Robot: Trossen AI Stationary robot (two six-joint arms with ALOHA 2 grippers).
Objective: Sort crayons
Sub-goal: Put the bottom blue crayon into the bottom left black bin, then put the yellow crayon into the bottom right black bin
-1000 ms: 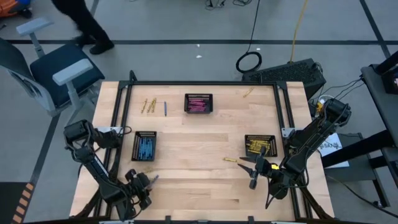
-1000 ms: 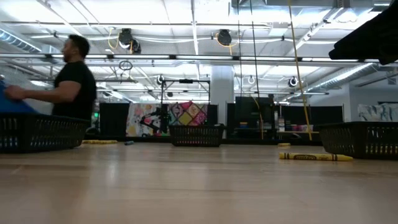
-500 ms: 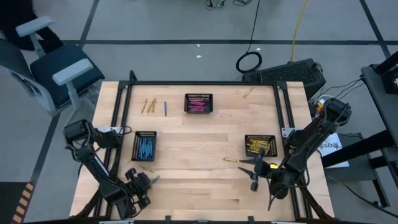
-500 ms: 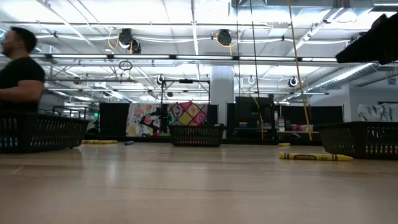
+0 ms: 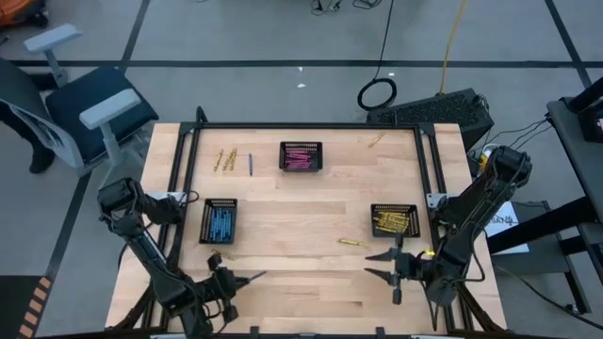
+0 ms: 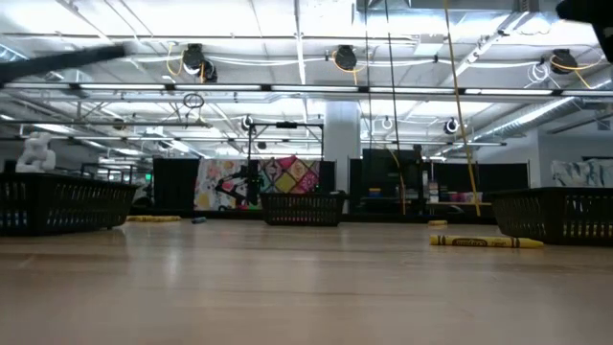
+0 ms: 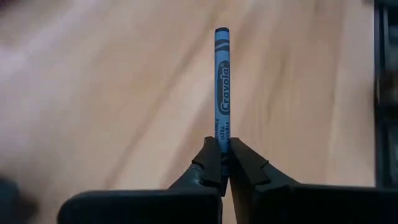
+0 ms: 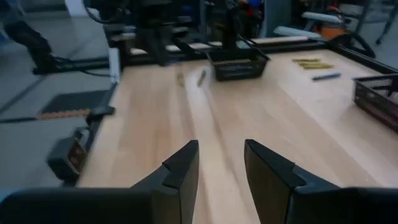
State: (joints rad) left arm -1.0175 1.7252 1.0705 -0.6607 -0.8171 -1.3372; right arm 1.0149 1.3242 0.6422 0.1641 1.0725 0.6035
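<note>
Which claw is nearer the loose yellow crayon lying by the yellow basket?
The right. The right claw hangs open just toward the table's front edge from the yellow crayon. The left claw, gripping a blue crayon, is well off to its left.

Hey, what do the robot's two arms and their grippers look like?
Both arms are dark, jointed links with black cables running along them. The left gripper has two matte black tapered fingers; the right gripper has two broader black angular fingers. A yellow marking shows near the right arm's wrist.
</note>
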